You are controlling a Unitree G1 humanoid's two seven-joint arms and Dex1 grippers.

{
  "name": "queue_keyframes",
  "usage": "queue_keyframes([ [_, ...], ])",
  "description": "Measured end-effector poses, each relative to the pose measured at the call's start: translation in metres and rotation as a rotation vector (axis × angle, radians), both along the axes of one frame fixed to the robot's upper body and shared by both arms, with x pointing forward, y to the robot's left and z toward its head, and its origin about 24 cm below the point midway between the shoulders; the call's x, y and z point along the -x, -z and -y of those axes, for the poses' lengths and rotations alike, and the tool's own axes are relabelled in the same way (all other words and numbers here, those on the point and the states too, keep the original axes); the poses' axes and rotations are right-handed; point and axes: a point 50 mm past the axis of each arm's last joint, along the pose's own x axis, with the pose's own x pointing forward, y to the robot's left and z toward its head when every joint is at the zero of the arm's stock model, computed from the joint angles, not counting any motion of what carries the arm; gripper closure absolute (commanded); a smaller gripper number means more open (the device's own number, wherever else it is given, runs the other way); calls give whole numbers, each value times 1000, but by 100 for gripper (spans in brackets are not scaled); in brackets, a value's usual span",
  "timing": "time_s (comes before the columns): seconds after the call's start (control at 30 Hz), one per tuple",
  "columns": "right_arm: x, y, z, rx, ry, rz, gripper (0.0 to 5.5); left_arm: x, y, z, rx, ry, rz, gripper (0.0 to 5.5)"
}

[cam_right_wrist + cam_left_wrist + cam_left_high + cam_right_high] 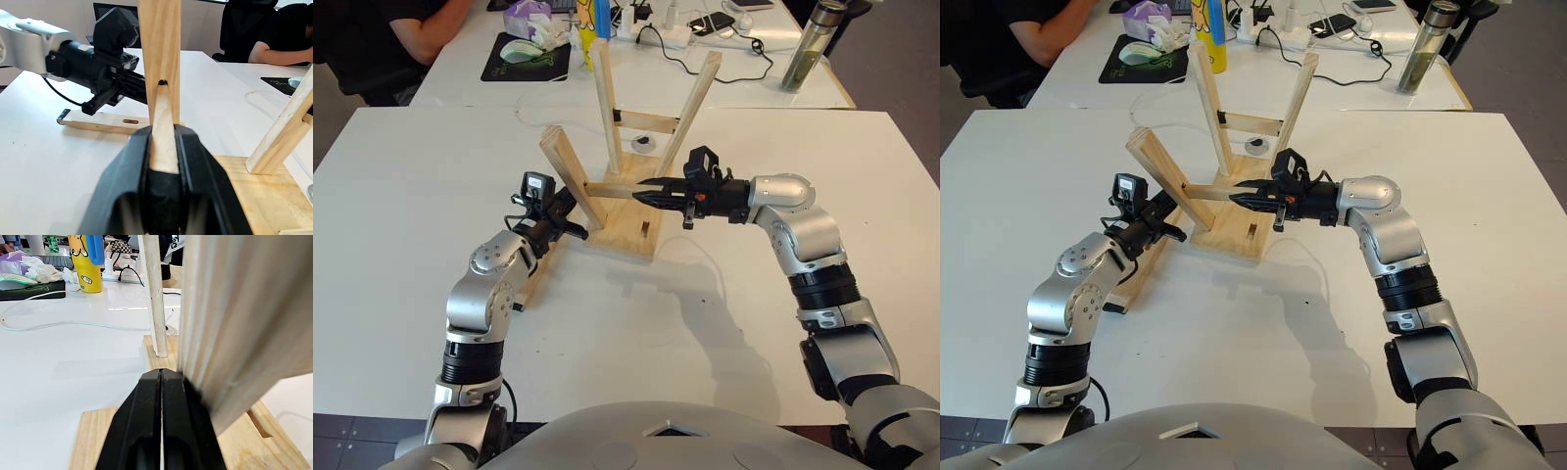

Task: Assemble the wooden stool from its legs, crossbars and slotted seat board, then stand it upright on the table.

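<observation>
Pinching a crossbar (612, 190) in the right jaws, tip at the hole of a leaning leg (570, 171). Resting left jaws, pressed together, just beside that leg. Flat on the desk (411, 196): seat board (631, 233).

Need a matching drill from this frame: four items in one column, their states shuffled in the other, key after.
Column 1
1. right end effector
2. left end effector
3. seat board
4. far crossbar

Column 2
A. lies flat on the table, legs pointing up from it
B. shut, right beside the tilted leg
C. joins the two far legs
D. shut on the near crossbar, whose tip is at the tilted leg's hole

Pairs: 1-D, 2-B, 3-A, 4-C
</observation>
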Motion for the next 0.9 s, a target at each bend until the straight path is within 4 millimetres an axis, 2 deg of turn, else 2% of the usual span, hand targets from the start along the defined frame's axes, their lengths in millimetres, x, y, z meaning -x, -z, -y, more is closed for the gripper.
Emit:
queue_keyframes([
  [0.03, 0, 0, 0, 0, 1, -3, 470, 0, 0, 0, 0, 0, 0, 550],
  [0.4, 0, 4, -7, -14, 0, -25, 320, 0, 1, 8, 29, 23, -4, 550],
  [0.7, 2, -3, -3, -12, 2, 2, 320, 1, 2, 10, 35, 28, -4, 550],
  [0.9, 8, -8, 17, -8, 57, 28, 320, 2, 1, 13, 46, 37, 3, 550],
])
